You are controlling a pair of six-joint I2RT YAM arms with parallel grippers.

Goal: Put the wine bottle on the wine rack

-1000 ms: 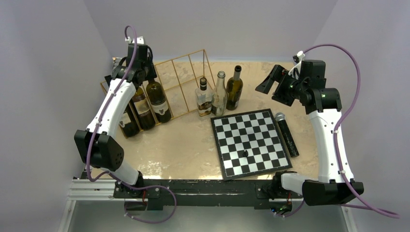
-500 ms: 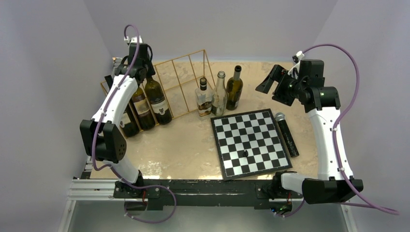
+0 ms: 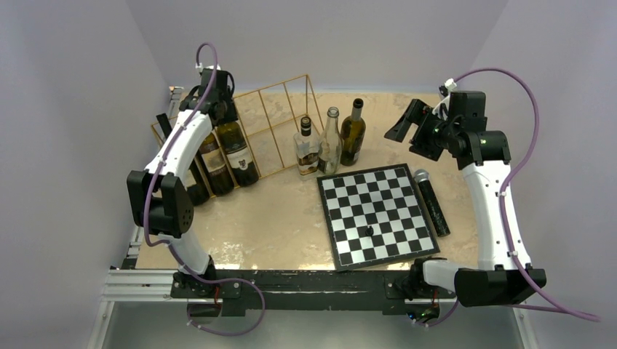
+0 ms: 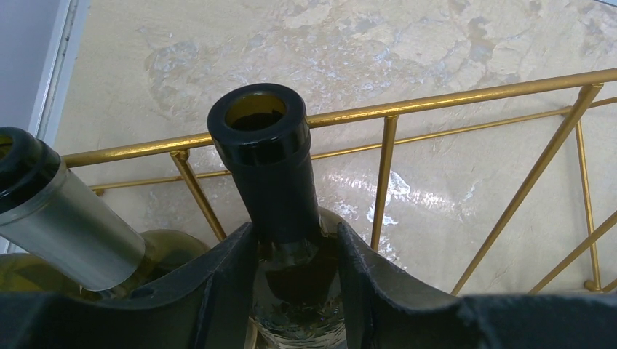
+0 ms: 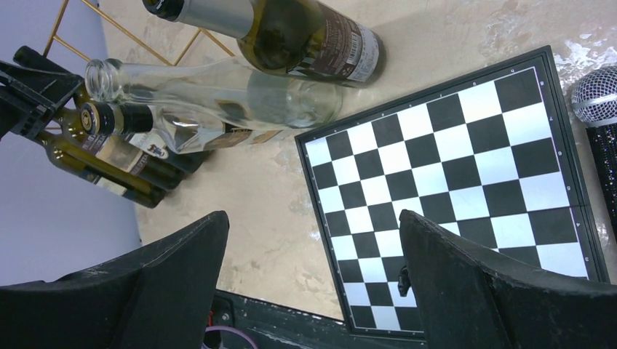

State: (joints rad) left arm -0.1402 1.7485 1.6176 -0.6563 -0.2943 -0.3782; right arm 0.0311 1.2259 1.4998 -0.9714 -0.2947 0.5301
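The gold wire wine rack (image 3: 271, 85) stands at the back left and holds three dark bottles lying side by side. My left gripper (image 3: 218, 102) is at the rack's upper end, partly open around the rightmost wine bottle (image 3: 236, 149). In the left wrist view its fingers (image 4: 218, 283) flank the bottle (image 4: 269, 167) where the neck meets the shoulder, with the open mouth pointing past the rack's gold bar (image 4: 451, 98). My right gripper (image 3: 402, 125) is open and empty, raised above the back right of the table; it also shows in the right wrist view (image 5: 313, 240).
Two more bottles (image 3: 215, 163) (image 3: 193, 185) lie in the rack's left slots. Three bottles stand just right of the rack: a small one (image 3: 307, 145), a clear one (image 3: 331, 142) and a dark one (image 3: 353, 131). A chessboard (image 3: 378, 214) carries one black piece (image 3: 369, 231). A microphone (image 3: 431, 200) lies to the board's right.
My left arm's elbow has swung up and to the right, and the left gripper has moved lower at the rack's top. The bottles and my right arm have not visibly moved.
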